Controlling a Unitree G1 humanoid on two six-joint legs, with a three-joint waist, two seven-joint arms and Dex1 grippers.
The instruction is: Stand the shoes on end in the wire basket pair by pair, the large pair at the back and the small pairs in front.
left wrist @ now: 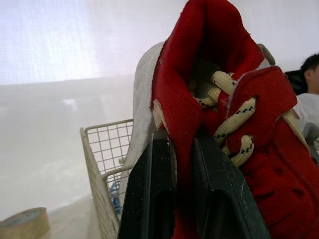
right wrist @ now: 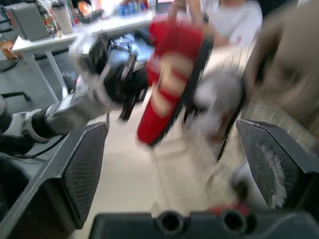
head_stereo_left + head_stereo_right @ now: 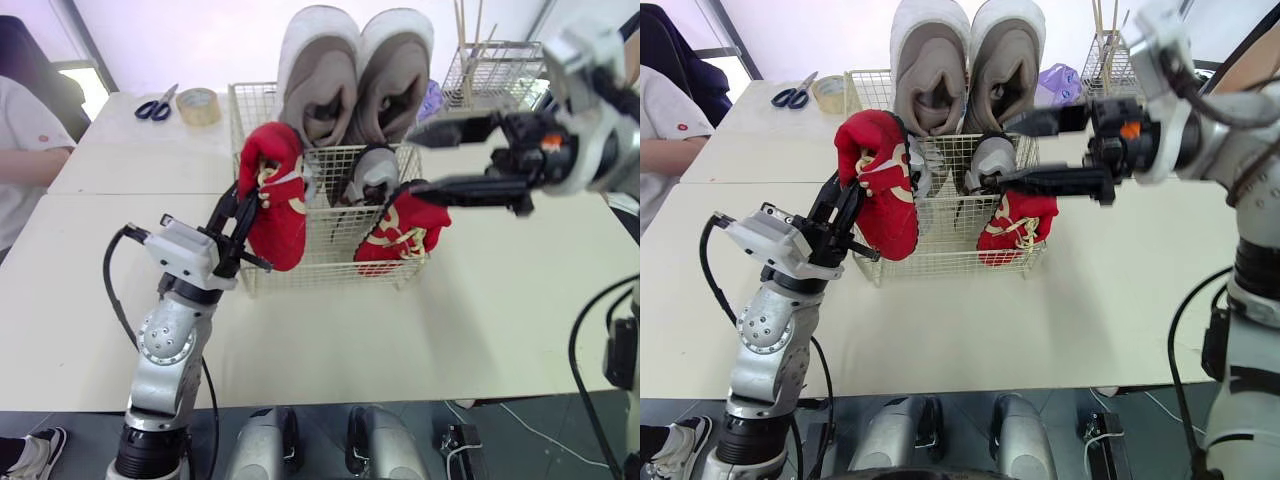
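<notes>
A white wire basket [image 3: 325,270] stands mid-table. Two large beige shoes [image 3: 320,75] [image 3: 392,70] stand on end at its back. A small grey shoe [image 3: 370,172] stands in front of them. My left gripper [image 3: 238,222] is shut on a red shoe [image 3: 278,190], held upright at the basket's front left corner, above the rim; its fingers [image 1: 149,194] pinch the shoe's collar. The second red shoe [image 3: 400,235] is at the front right corner. My right gripper [image 3: 410,160] hovers open over that corner, its fingers [image 2: 84,169] spread wide.
Scissors [image 3: 153,107] and a tape roll [image 3: 198,106] lie at the table's back left. A smaller wire rack with wooden sticks [image 3: 495,72] stands at the back right. A person in white [image 3: 25,150] sits at the table's left side.
</notes>
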